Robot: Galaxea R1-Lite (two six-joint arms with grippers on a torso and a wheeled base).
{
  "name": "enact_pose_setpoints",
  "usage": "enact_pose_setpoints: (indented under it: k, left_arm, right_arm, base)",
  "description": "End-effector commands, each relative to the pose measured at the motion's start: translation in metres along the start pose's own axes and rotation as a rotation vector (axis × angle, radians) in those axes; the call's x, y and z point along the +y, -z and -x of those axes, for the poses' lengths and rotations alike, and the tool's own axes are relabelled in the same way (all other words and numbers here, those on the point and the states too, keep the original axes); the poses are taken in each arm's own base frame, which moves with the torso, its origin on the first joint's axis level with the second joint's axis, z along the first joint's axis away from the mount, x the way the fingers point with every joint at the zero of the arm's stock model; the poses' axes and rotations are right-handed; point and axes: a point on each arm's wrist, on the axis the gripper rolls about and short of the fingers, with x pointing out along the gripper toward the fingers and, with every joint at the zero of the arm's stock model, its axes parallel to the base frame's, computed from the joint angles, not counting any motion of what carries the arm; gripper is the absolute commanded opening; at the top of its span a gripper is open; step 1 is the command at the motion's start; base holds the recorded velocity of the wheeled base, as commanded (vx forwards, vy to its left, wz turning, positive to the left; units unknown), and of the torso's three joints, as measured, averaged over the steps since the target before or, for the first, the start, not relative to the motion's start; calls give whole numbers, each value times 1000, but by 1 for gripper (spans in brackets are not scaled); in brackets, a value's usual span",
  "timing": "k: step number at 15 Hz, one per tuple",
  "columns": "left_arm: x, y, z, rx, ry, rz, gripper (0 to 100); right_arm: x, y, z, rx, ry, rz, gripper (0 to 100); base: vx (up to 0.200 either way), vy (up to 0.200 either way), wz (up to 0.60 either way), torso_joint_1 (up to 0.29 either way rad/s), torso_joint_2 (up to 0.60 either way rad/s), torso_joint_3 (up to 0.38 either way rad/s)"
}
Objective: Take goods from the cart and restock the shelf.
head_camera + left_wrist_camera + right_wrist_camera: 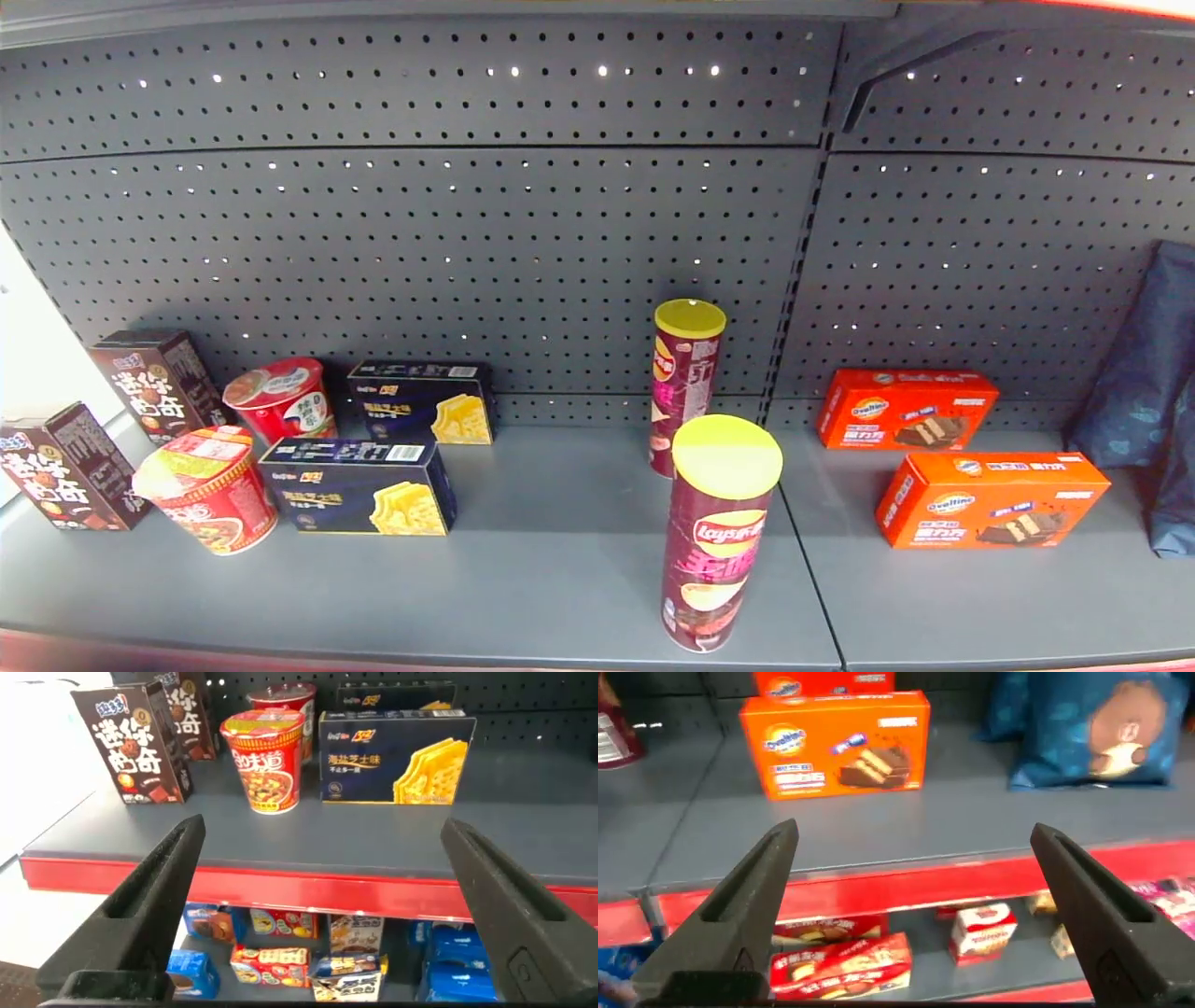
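Before a half-stocked store shelf [560, 569], both arms hang just off its red front edge with nothing in hand. The left gripper [322, 829] has its jaws wide apart, and so does the right gripper [913, 833]. Goods already placed run in double file, front to back. At the left stand two dark biscuit boxes [65, 467], then two red cup noodles [210, 485]. Next come two navy cracker boxes [359, 485], lying with their long sides along the shelf front. Two chip cans [719, 532] stand upright near the bay divider, one behind the other. Past the divider lie two orange cake boxes [990, 499] and, at the far right, blue snack bags [1139, 373].

The left jaws face the noodles and crackers; the right jaws face the front cake box and a blue bag. Bare deck lies between the cracker boxes and the cans, on the left arm's side of the divider, so that arm looks the likelier to fill it. With both grippers empty, the next step is judged to be a trip to the cart for fresh stock. More packets [271, 963] sit on the level below.
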Motion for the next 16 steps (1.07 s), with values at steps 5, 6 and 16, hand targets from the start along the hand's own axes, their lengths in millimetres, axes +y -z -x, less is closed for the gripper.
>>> enact_pose_setpoints:
  k: [5,6,16]
  left_arm:
    - [0,0,0,-5,-7,-3,100]
    - [0,0,0,-5,-7,-2,100]
    - [0,0,0,-4,-2,26,100]
  right_arm:
    - [0,1,0,3,5,-10,100]
    - [0,1,0,3,6,-11,100]
    - [0,1,0,5,0,-23,100]
  base:
    - [-80,0,0,0,1,2]
    - [0,0,0,0,0,0]
    - [0,-60,0,0,1,1]
